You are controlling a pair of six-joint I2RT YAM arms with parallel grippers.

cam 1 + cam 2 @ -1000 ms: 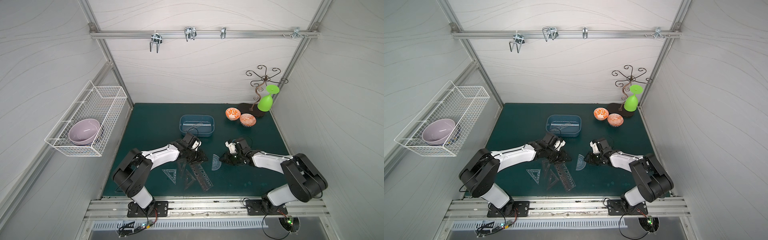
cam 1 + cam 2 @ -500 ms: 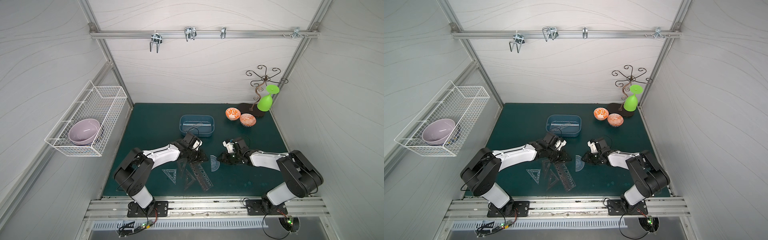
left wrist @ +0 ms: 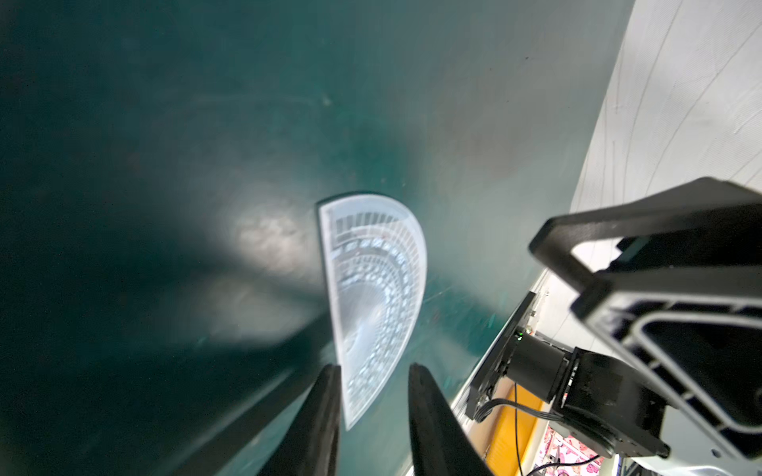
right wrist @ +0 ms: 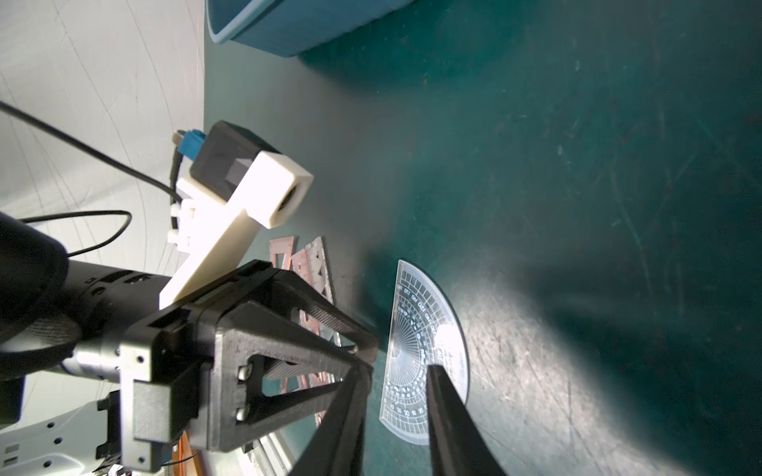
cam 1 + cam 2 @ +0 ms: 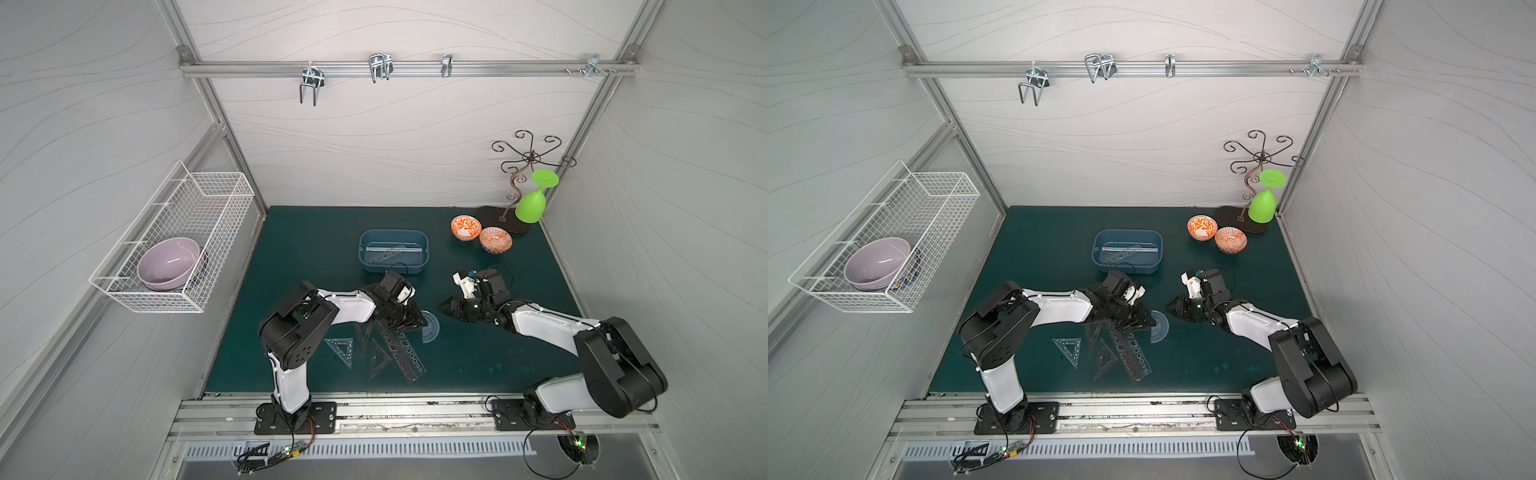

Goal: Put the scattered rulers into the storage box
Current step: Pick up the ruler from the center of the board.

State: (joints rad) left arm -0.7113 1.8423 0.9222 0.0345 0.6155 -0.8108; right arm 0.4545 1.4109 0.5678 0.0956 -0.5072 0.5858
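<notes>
The left hand (image 3: 373, 366) is down on the counter (image 5: 311, 270), fingers partly apart and astride one pointed end of the half-circle protractor (image 3: 371, 296). In the left wrist view one finger (image 3: 325, 412) sits against the protractor's straight edge. A sliver of gap shows between the curved edge and the other finger, so the grip is not closed. The protractor lies flat.

In both top views the protractor (image 5: 430, 328) has its straight edge, its long axis, running from the front rail toward the back wall. Its curve bulges toward the robot's right.

The right hand (image 5: 448, 309) is low just past that curve and clear of it. It points toward the left arm, and in the right wrist view its fingers (image 4: 445, 412) stand partly open with the protractor showing between them.

A long dark stencil strip (image 5: 401, 349) starts under the left hand and slants toward the front and the robot's right. A dark triangle (image 5: 380, 361) lies against the strip's left side, its sharp tip toward the back wall. Further left, apart from these, a bluish triangle (image 5: 341, 349) points its tip at the front rail.

Behind the left hand stands the storage box (image 5: 392, 268), its long axis running across the counter from left to right. Inside it a clear straightedge (image 5: 392, 248) lies along that same axis.
</notes>
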